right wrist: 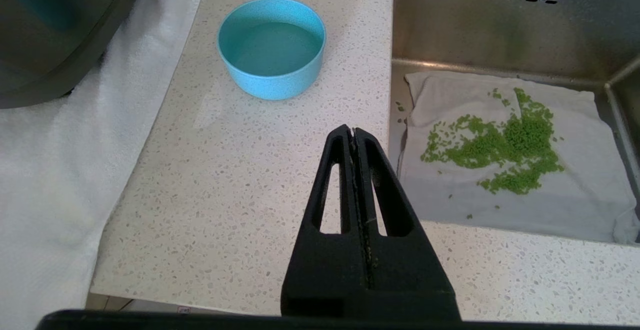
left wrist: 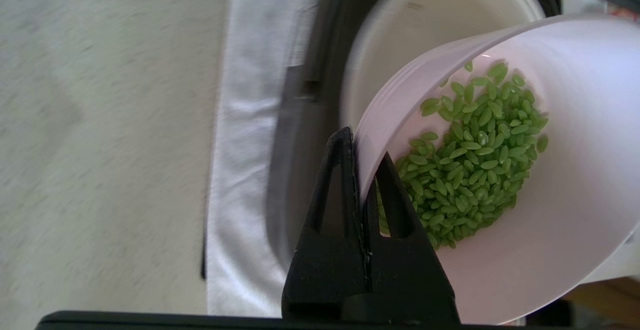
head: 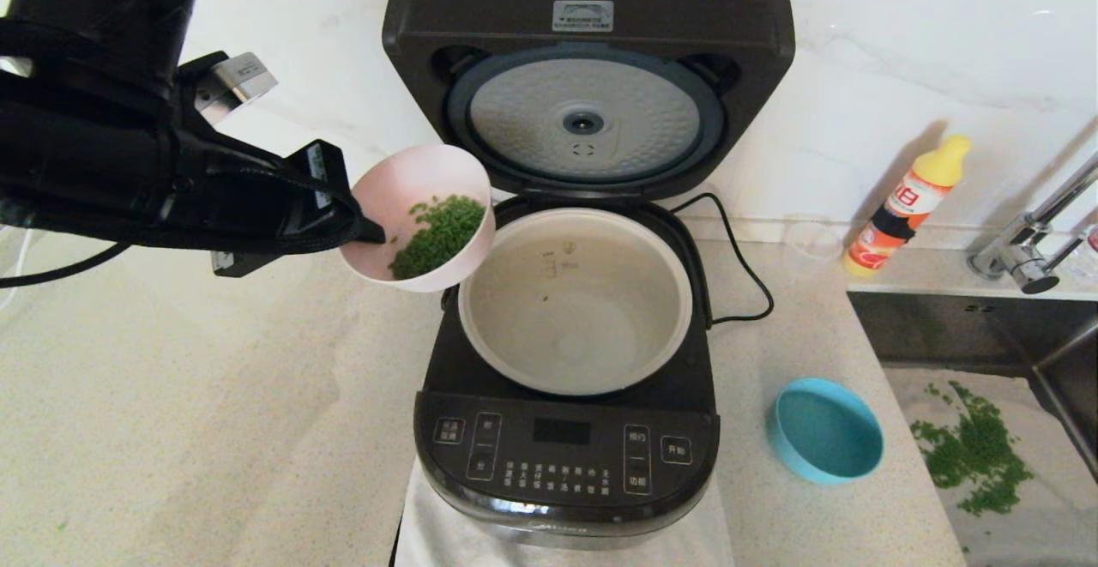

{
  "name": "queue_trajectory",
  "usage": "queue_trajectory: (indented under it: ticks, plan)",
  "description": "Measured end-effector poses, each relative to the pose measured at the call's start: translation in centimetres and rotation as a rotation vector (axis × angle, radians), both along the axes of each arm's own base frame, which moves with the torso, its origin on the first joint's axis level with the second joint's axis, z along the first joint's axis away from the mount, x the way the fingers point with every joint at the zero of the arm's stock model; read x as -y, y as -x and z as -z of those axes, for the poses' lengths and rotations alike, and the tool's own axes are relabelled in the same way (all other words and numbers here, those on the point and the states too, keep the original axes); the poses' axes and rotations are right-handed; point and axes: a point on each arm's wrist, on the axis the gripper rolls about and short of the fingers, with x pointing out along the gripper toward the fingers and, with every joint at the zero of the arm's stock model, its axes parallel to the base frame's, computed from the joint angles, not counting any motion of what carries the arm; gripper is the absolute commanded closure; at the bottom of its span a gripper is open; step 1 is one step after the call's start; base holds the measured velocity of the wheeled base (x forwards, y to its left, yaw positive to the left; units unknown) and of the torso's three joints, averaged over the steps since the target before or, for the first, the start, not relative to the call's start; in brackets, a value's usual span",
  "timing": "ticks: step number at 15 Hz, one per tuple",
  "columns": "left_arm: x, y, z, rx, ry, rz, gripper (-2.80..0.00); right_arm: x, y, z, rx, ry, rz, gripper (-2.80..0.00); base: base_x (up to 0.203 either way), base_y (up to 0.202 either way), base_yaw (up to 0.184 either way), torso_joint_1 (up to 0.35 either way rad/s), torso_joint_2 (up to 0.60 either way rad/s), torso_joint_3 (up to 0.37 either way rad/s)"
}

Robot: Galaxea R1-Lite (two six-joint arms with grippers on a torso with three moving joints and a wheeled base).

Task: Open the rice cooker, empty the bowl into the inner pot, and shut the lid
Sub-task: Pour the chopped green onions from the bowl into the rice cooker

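I can't read the rice cooker's point(head: 566, 430) button labels, and the faucet point(head: 1042, 237) runs off the right edge.

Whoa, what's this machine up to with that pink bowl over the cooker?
The robot's left hand is pinching the rim of a pink bowl of green grains, tipped towards the inner pot of the rice cooker. The lid stands open. The grains are in the bowl, and only a speck or two shows in the pot. The right hand is shut and idle above the counter near a blue bowl, with more green grains lying on a cloth in the sink.
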Motion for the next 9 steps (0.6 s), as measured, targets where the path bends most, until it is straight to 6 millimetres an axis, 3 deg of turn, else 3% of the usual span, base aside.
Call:
queue_trajectory:
  ticks: [5, 9]
  plan:
    - [4.9, -1.0, -0.5, 0.055, -0.037, 0.055, 0.0, 0.0, 0.0, 0.0, 0.0, 0.0, 0.0, 0.0, 0.0, 0.0, 0.0, 0.0, 0.0, 0.0]
    - [7.2, -3.2, 0.5, 0.104, -0.018, 0.053, 0.0, 0.0, 0.0, 0.0, 0.0, 0.0, 0.0, 0.0, 0.0, 0.0, 0.0, 0.0, 0.0, 0.0]
